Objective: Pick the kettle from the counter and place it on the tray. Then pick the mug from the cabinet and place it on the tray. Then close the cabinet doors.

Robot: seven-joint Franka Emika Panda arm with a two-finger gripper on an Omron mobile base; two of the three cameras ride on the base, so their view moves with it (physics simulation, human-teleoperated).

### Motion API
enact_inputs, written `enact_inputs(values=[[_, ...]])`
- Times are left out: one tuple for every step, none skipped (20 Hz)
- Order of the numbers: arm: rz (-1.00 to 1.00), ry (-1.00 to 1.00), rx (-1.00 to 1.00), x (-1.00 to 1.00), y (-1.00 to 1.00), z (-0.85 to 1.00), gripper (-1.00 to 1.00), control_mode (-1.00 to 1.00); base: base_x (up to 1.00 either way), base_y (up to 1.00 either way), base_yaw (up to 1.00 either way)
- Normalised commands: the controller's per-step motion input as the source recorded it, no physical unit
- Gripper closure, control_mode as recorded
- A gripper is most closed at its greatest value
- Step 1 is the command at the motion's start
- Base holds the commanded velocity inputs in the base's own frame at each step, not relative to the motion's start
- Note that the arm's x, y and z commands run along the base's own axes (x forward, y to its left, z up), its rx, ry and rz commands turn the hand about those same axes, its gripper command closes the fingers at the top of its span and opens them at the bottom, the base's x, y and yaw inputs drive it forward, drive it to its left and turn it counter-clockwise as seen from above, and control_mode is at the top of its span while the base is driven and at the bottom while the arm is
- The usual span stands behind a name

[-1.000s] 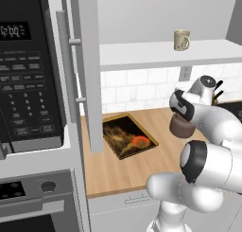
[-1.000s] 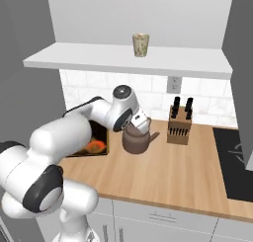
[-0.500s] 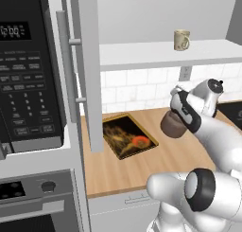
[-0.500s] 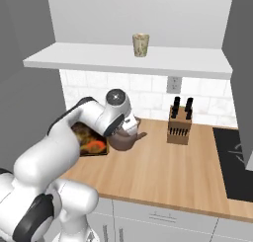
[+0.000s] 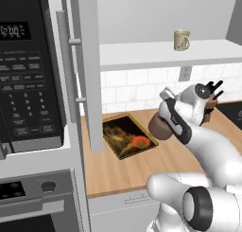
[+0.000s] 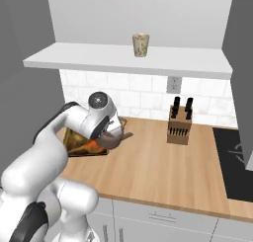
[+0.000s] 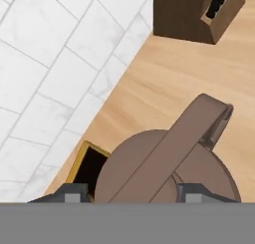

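The brownish-grey kettle (image 5: 159, 126) hangs just above the counter (image 5: 142, 167), by the right edge of the dark tray (image 5: 119, 132). My gripper (image 5: 164, 120) is shut on the kettle's arched handle from above. In the hand view the kettle (image 7: 164, 173) sits between my fingertips (image 7: 73, 193), with a tray corner (image 7: 88, 164) just beyond it. From the right, the kettle (image 6: 113, 138) overlaps the tray (image 6: 75, 143), spout pointing right. The cream mug (image 5: 181, 40) stands on the open cabinet's shelf (image 5: 142, 58). One grey cabinet door (image 5: 89, 70) stands open at the left.
A wooden knife block (image 6: 179, 125) stands against the tiled wall, right of the kettle. A black microwave (image 5: 28, 70) sits left of the open door, with an oven below it. A black cooktop (image 6: 237, 162) lies at the counter's far right.
My arm has carried the kettle leftward from mid-counter to the tray's right edge. The mug and the door have not moved.
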Motion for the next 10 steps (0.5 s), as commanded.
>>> enact_inputs(values=[[0.00, 0.00, 0.03, 0.03, 0.66, 0.00, 1.00, -1.00, 0.00, 0.00, 0.00], [-0.01, -0.02, 0.01, 0.02, 0.69, 0.00, 1.00, -1.00, 0.00, 0.00, 0.00], [-0.01, -0.04, 0.00, 0.06, 0.69, 0.01, 1.00, -1.00, 0.00, 0.00, 0.00], [-0.01, -0.05, 0.00, 0.08, 0.70, 0.01, 1.00, -1.00, 0.00, 0.00, 0.00], [-0.02, -0.05, 0.00, 0.11, 0.70, 0.00, 1.00, -1.00, 0.00, 0.00, 0.00], [-0.03, -0.08, 0.00, 0.16, 0.68, 0.02, 1.00, -1.00, 0.00, 0.00, 0.00], [-0.03, -0.08, 0.00, 0.21, 0.68, 0.00, 1.00, -1.00, 0.00, 0.00, 0.00], [-0.03, -0.09, 0.00, 0.25, 0.66, 0.00, 1.00, -1.00, 0.00, 0.00, 0.00], [-0.04, -0.09, 0.00, 0.30, 0.64, 0.00, 1.00, -1.00, 0.00, 0.00, 0.00], [-0.05, -0.12, 0.00, 0.31, 0.63, 0.00, 1.00, -1.00, 0.00, 0.00, 0.00]])
